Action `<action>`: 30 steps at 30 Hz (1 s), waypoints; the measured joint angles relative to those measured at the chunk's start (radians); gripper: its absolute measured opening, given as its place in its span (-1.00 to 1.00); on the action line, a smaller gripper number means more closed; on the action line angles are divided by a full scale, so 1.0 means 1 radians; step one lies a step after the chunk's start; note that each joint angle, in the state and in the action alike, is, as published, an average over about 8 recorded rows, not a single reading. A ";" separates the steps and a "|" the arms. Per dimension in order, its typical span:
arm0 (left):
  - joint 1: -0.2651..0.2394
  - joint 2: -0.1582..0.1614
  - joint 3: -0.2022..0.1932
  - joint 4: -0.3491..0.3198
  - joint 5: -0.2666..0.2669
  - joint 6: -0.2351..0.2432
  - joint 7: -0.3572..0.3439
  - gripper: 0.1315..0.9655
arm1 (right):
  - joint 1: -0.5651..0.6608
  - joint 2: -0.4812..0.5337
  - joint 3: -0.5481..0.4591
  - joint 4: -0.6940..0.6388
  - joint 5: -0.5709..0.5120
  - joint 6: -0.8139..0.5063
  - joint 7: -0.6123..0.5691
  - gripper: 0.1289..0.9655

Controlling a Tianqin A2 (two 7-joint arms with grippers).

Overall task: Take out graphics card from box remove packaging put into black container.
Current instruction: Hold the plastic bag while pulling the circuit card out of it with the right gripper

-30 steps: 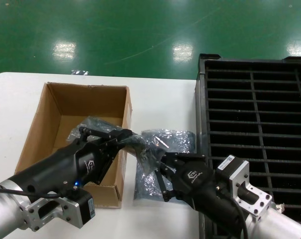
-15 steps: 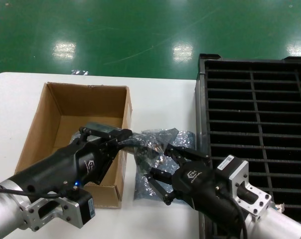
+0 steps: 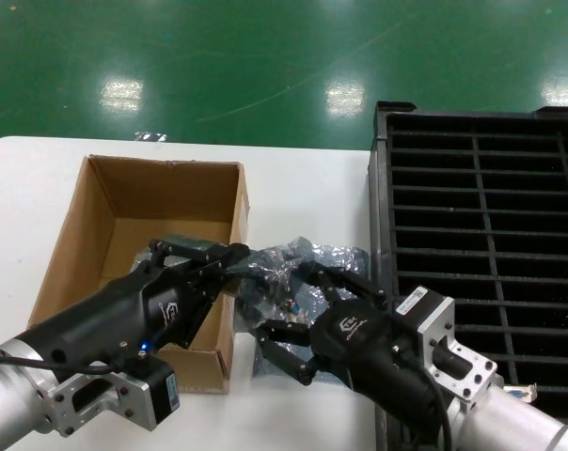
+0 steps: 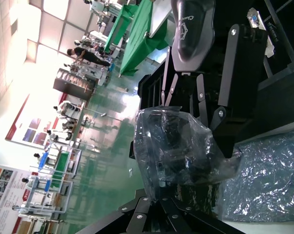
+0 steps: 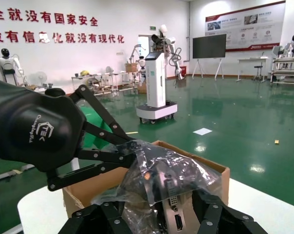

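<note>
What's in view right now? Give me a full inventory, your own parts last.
box: one, brown cardboard, open, on the table's left part.
packaging: one, shiny grey-silver bag, held up between the box and the black container.
graphics card: one, dark, inside the packaging.
second bag: one, bluish-grey, flat on the table below.
black container: one, slatted, at right.
table: one, white.
left gripper: black, shut on the packaging by the box's right wall.
right gripper: black, open, at the packaging.
</note>
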 joint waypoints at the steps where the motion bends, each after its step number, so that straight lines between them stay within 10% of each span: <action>1: 0.000 0.000 0.000 0.000 0.000 0.000 0.000 -0.98 | -0.001 -0.001 -0.001 0.001 -0.003 -0.002 0.003 -0.21; 30: 0.000 0.000 0.000 0.000 0.000 0.000 0.000 -0.98 | 0.017 -0.027 0.002 -0.063 -0.011 0.006 -0.008 -0.82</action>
